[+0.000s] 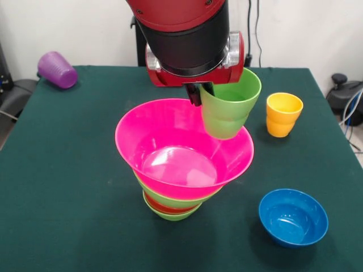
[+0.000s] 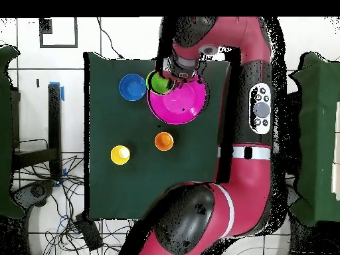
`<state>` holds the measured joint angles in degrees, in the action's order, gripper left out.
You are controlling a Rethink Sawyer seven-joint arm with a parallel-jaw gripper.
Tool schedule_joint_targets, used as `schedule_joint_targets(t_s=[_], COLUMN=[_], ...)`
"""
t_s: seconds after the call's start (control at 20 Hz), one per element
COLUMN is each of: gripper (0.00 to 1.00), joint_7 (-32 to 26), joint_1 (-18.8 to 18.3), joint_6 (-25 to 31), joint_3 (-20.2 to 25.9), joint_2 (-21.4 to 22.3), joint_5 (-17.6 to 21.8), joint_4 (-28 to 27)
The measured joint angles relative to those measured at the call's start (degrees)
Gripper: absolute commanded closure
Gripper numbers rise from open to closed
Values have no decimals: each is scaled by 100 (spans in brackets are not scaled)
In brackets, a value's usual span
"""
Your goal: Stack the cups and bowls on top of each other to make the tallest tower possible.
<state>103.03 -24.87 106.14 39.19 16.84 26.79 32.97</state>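
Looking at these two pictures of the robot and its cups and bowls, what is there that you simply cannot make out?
- Claw, front view: mostly behind the arm and the light green cup; only parts of its two fingers show.
- Tower: the pink bowl covers the lower bowls; the overhead view shows only pink.
- Purple cup: the arm hides it overhead.
- Red cup: in neither view.

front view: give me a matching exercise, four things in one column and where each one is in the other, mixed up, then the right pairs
Things:
1. light green cup
2. purple cup
3. blue bowl
4. pink bowl

Places:
A. on its side at the table's far corner
B. top of the tower of nested bowls
C. held at its rim by the gripper, over the tower's edge
D. upright and alone on the green cloth, near the picture's bottom

Pairs: 1-C, 2-A, 3-D, 4-B
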Motion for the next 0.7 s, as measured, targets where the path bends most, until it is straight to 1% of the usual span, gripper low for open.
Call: schedule_joint_targets(t_s=[0.3, 0.7], gripper=[100, 100], joint_7=[-186, -285], joint_1=[-1, -5], joint_6=[0, -1], joint_3=[-1, -2], joint_2=[2, -8], joint_5=[0, 9], joint_4=[45, 115])
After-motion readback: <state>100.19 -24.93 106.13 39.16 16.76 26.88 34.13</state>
